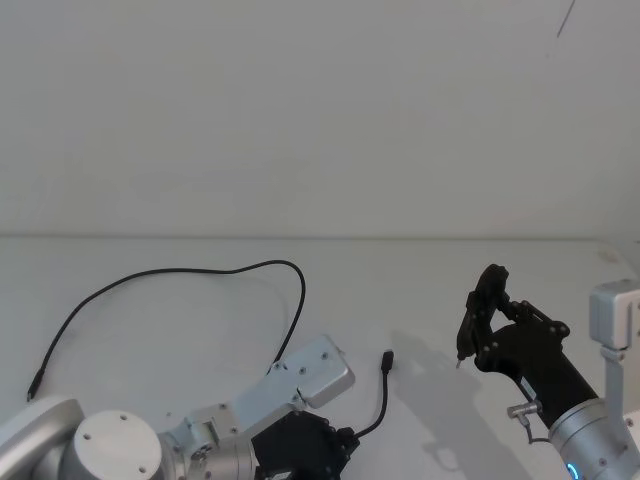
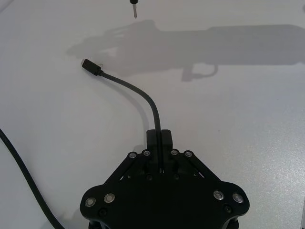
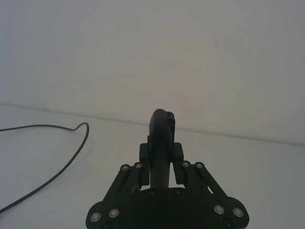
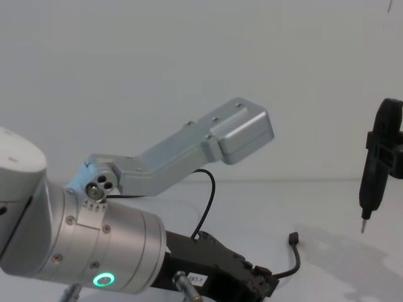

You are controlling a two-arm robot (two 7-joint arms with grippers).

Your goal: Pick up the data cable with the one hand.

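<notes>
The data cable [image 1: 170, 272] is a thin black cord looping across the white table [image 1: 200, 340] from the far left. Its end with the small dark plug [image 1: 387, 360] curves up out of my left gripper [image 1: 350, 438], low in the head view. In the left wrist view, that gripper [image 2: 159, 138] is shut on the cable [image 2: 143, 95] a short way behind the plug [image 2: 89, 66], which hangs just above the table. The right gripper [image 1: 484, 330] hovers to the right of the plug, shut on a slim black pen-like tool [image 1: 478, 310] that points down.
The tool's metal tip [image 4: 363, 225] hangs above the table, a little right of the plug [image 4: 293, 239]. The rest of the cable [image 3: 57, 162] lies loose on the table's left part. A pale wall [image 1: 320, 110] rises behind the table's far edge.
</notes>
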